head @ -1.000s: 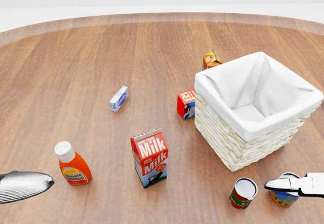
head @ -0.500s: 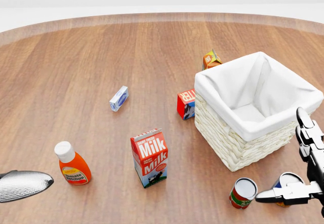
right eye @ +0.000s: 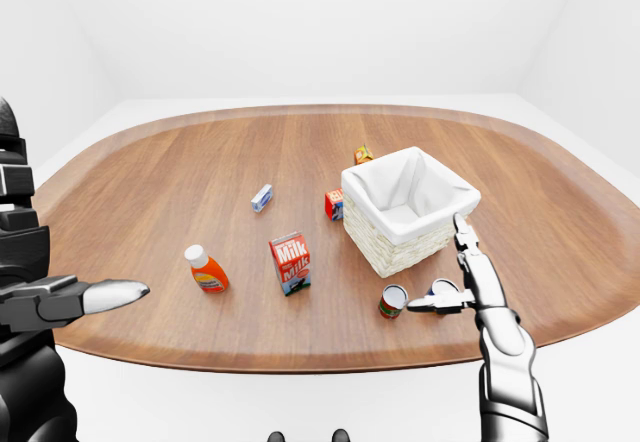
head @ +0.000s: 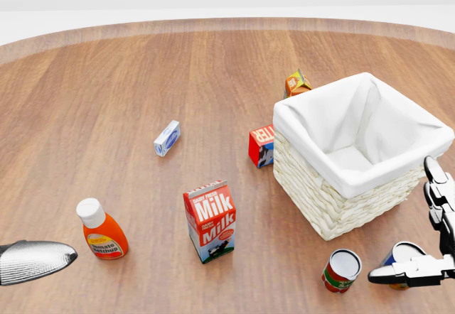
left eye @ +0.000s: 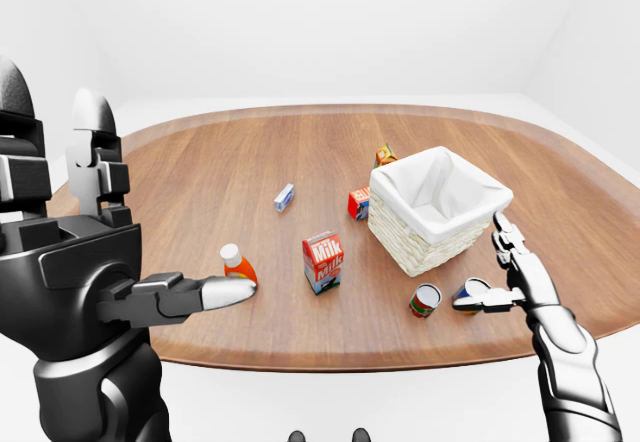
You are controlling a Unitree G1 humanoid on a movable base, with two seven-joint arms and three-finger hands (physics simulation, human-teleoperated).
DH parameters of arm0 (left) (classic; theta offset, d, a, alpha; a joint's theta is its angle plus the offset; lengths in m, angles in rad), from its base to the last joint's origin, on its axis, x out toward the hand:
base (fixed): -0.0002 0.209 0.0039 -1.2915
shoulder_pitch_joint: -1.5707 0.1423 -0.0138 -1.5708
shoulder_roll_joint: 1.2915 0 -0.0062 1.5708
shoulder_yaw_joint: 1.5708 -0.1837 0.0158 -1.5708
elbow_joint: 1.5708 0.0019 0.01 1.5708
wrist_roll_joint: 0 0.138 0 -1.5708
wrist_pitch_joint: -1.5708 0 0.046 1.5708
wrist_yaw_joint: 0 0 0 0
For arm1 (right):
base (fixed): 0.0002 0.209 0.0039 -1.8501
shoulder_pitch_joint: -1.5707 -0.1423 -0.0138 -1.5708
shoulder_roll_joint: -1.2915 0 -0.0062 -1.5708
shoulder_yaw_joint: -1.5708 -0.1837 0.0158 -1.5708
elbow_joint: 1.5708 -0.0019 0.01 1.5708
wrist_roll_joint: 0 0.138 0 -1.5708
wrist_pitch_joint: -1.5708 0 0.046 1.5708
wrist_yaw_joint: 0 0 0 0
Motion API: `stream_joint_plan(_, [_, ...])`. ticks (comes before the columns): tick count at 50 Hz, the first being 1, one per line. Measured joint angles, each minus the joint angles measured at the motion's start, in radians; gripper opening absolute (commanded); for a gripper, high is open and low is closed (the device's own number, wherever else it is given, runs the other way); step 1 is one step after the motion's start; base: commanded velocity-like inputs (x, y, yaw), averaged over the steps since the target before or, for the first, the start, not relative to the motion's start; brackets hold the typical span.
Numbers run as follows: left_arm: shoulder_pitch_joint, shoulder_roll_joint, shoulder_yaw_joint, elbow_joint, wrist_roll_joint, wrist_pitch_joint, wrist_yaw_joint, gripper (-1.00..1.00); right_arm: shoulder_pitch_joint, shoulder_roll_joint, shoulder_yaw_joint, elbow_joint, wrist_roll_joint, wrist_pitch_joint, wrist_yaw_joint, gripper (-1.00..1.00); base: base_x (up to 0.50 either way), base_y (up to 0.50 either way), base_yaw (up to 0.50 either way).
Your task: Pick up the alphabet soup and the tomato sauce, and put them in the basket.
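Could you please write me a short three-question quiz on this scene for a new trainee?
1. True or false: the basket already holds a can.
2. Which hand is at the blue-labelled can? A) left hand B) right hand
3. Fill in: the milk carton stands between the orange bottle and the ____.

Key: 1 false, its white liner shows bare. 2 B, with fingers open about the can, not closed. 3 basket; the red-and-green can stands below it in the head view.
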Motion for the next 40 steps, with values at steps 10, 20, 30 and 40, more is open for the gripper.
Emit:
stream_joint_plan(10, [0.000,0.000,0.002,-0.006,-0.001,0.000,0.000,0.93,-0.013,-0.012,0.008,0.052,-0.009,-0.018,-0.012,1.00,0.00,0.00,0.00])
stream_joint_plan(20, [-0.001,0.001,0.006,-0.009,-0.004,0.000,0.000,0.93,-0.052,-0.029,0.047,0.171,-0.041,-0.018,-0.054,1.00,0.00,0.00,0.00])
stream_joint_plan(30, [-0.006,0.004,0.009,-0.010,-0.006,0.000,0.001,0.94,-0.077,-0.048,0.066,0.230,-0.054,-0.018,-0.080,1.00,0.00,0.00,0.00])
stream_joint_plan(40, [-0.013,0.007,0.011,-0.013,-0.008,0.000,0.003,0.94,-0.077,-0.066,0.055,0.232,-0.054,-0.017,-0.080,1.00,0.00,0.00,0.00])
